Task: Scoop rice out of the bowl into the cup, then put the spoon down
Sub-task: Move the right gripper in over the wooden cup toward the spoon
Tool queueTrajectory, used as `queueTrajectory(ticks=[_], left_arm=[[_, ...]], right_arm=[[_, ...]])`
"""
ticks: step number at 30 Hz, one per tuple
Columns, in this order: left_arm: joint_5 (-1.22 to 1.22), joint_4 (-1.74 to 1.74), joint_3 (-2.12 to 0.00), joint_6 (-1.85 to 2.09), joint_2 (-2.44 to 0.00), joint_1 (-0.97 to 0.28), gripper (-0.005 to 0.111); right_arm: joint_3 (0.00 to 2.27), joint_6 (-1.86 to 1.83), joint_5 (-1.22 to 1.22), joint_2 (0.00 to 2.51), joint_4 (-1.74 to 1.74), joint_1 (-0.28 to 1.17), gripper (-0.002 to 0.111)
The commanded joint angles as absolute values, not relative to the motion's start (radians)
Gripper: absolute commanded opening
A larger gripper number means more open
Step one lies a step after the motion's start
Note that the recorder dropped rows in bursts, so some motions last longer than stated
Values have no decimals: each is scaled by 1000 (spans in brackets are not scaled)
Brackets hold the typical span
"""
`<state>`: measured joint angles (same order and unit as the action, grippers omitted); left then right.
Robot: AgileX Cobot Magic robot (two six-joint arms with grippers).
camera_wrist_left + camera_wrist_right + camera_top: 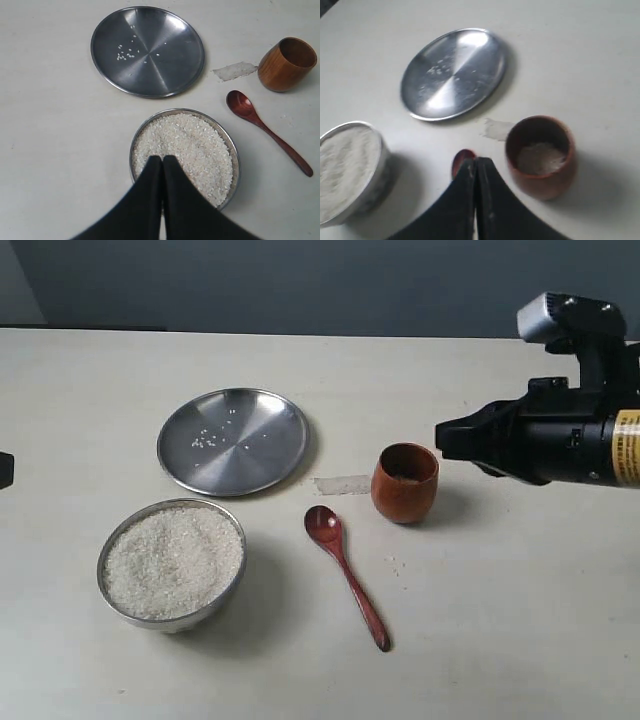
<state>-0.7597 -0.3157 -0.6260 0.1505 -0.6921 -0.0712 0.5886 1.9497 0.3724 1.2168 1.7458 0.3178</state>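
Reddish-brown glossy wood makes up the spoon (345,570), which lies flat on the pale surface (500,620) between the bowl (103,562) and the cup (405,490), touching neither. Its oval scoop faces up and sits close to the foot of the cup. The long thin handle runs away from it at a slant towards the near edge in the exterior view. No gripper touches it.

The bowl is deep stainless steel with a thin rim, filled nearly level with the rice (172,560), off-white and granular. The cup is small, rounded and handleless, the same warm wood as the spoon but darker inside. The right wrist view shows a shallow heap of grains on its bottom. A few loose grains (392,562) lie on the surface beside the spoon handle.

Behind the bowl sits a flat steel plate (270,455) with a small scatter of grains on it. A scrap of clear tape (342,484) is stuck to the surface between plate and cup.

The right gripper (476,161) has its black fingers pressed together on nothing and sits near the cup on its right side, apart from it. The left gripper (162,159) is likewise closed up and empty.
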Motion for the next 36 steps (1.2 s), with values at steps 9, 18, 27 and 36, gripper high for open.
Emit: queueTrajectory(ticks=[9, 18, 27, 36], left_arm=[[-748, -314, -631, 152, -694, -77, 0], [-748, -314, -631, 152, -694, -77, 0], [-748, -313, -631, 152, -694, -77, 0], [-748, -313, -631, 152, -694, -77, 0]], right_arm=[[593, 1669, -85, 1088, 1744, 450, -1], [593, 1256, -362, 1070, 1455, 709, -1], [603, 879, -531, 1238, 1044, 820, -1], [767, 652, -548, 1382, 615, 840, -1]])
